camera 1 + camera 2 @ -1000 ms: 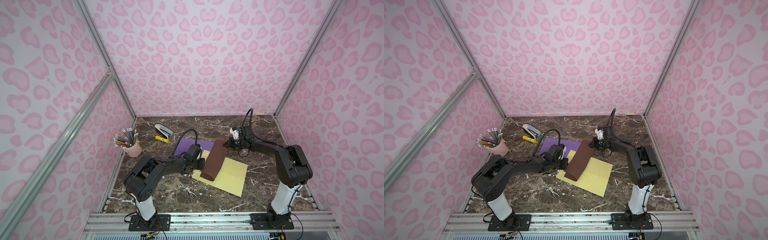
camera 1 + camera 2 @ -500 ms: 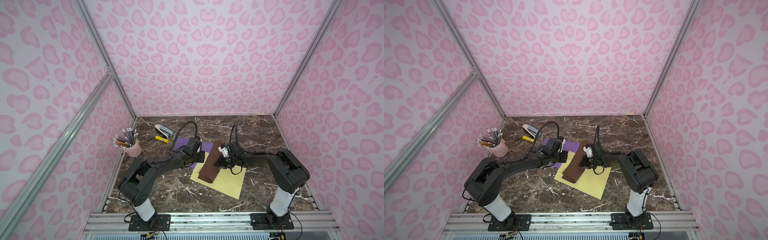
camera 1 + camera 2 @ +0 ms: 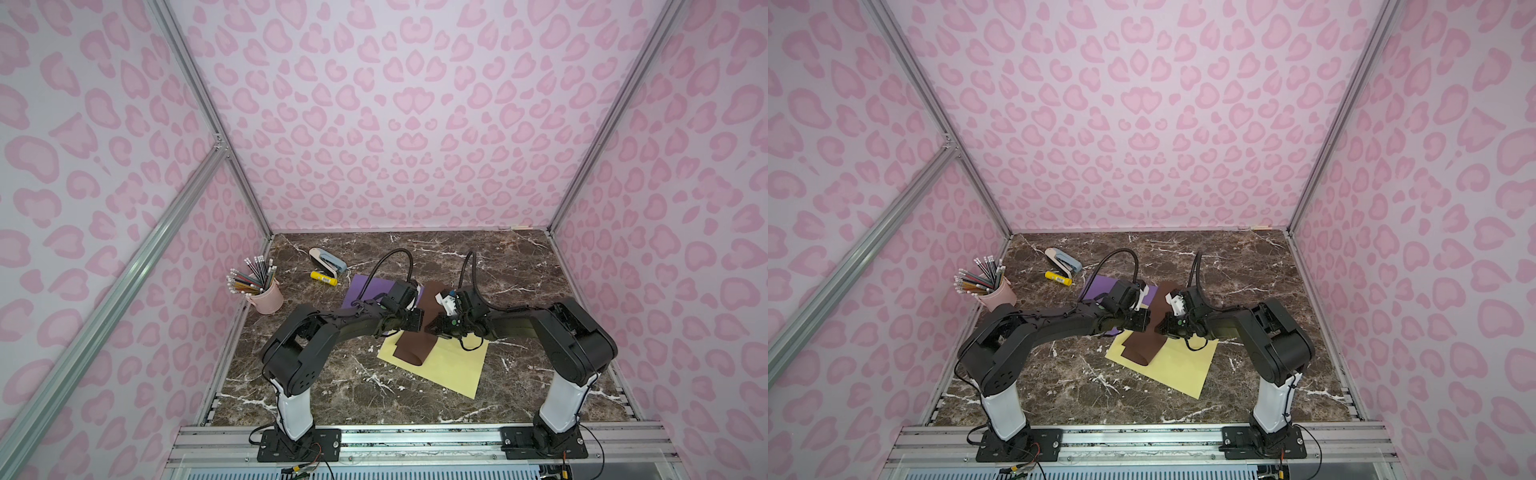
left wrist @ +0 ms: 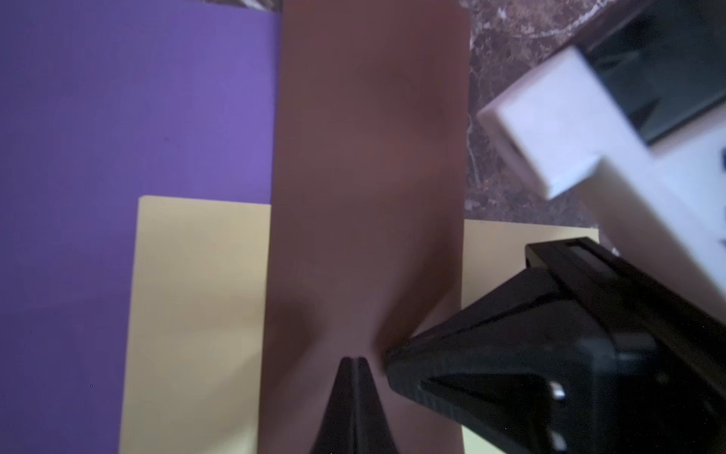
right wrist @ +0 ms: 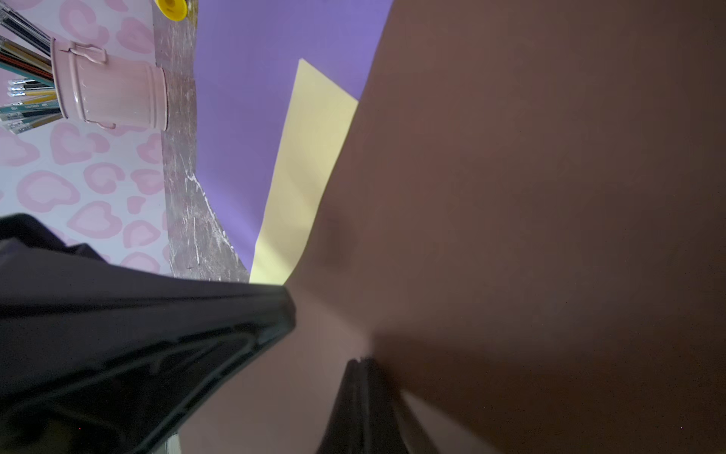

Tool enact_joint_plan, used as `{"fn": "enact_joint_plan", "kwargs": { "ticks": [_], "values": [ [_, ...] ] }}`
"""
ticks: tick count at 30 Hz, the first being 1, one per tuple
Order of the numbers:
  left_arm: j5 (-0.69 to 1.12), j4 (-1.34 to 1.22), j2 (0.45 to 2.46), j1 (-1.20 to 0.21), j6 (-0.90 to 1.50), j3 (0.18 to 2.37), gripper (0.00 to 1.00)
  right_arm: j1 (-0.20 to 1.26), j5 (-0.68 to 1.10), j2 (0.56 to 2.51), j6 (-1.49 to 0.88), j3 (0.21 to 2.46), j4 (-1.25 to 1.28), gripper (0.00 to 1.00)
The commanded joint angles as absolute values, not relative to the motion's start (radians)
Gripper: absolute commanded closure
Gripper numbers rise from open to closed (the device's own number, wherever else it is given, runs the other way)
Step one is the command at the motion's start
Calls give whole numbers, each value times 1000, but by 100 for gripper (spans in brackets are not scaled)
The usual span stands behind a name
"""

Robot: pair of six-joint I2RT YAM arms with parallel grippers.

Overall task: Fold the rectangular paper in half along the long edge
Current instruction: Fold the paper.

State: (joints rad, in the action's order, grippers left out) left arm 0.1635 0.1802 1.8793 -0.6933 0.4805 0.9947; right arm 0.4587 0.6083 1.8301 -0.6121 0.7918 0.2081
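Jaws on both arms are pressed together with nothing between them. The left gripper [image 4: 355, 367] and right gripper [image 5: 361, 367] meet almost tip to tip on the middle of the brown rectangular paper strip [image 3: 413, 351]. The strip looks already doubled and lies across the pale yellow paper sheet [image 3: 449, 370]. Its long axis runs away from the arm bases, so both arms are equally near the crease.
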Motion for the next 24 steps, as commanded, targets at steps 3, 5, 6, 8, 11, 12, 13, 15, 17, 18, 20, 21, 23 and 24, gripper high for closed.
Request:
{"fn": "enact_joint_plan", "kwargs": {
  "ticks": [3,5,6,8,11,12,13,15,17,18,20,21,23,24],
  "values": [
    [133,134,1904,-695,510,957,96,464,525,1843,-598,791,88,100],
    [115,134,1911,-696,519,937,96,466,521,1830,-595,792,74,100],
    [108,133,1913,-695,524,926,96,468,518,1821,-593,793,68,100],
    [103,126,1913,-695,531,904,96,474,509,1795,-587,797,44,100],
    [101,117,1910,-696,538,883,96,491,506,1744,-589,790,28,100],
    [101,115,1909,-696,541,878,96,500,507,1730,-592,788,28,100],
    [100,110,1911,-696,543,874,96,509,510,1722,-594,788,25,100],
    [100,108,1914,-696,544,869,96,532,516,1715,-601,789,23,100],
    [99,109,1917,-696,546,866,96,560,522,1711,-609,785,29,100],
    [100,108,1917,-696,545,864,96,569,520,1711,-613,783,31,100],
    [98,107,1916,-696,546,862,96,585,516,1715,-618,772,34,100],
    [97,108,1916,-696,545,861,96,586,510,1719,-621,765,30,100],
    [94,109,1913,-696,543,859,96,583,490,1714,-630,728,35,100],
    [91,109,1912,-696,543,857,96,579,489,1711,-634,708,38,100]
  ]
}}
